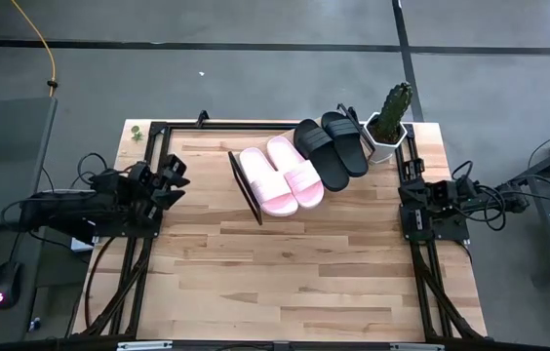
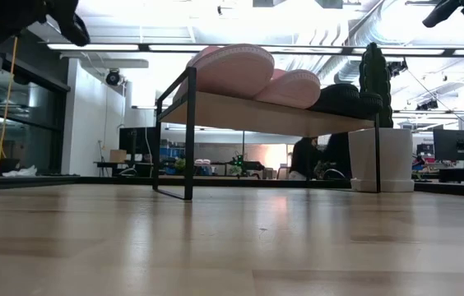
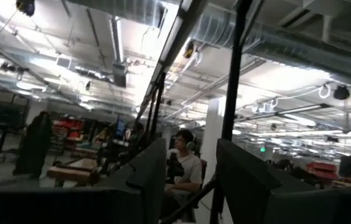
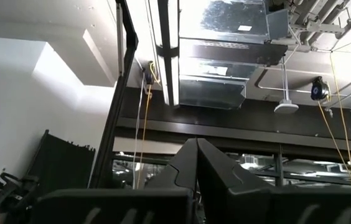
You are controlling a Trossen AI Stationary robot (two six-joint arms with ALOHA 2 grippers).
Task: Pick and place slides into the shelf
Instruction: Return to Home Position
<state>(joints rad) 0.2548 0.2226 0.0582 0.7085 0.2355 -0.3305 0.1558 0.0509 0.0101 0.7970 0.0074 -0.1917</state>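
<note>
The shelf [image 2: 273,115] is a light-wood plank on thin dark end panels [image 1: 246,187], standing toward the table's far edge. Two pale pink slides [image 1: 282,175] and two matte black slides [image 1: 333,148] lie side by side on top of it, soles down. In the low view the pink slides [image 2: 240,72] and black slides [image 2: 343,99] rest on the plank. My left gripper [image 3: 191,152] is open at the table's left edge [image 1: 173,180], pointing up and away. My right gripper [image 4: 195,146] is shut at the right edge [image 1: 413,190]. Both are well clear of the shelf.
A white hexagonal pot with a cactus [image 1: 389,125] stands just right of the shelf, at the far right corner. The wooden tabletop [image 1: 285,273] stretches bare in front of the shelf. A seated person [image 3: 185,171] shows in the room beyond the table.
</note>
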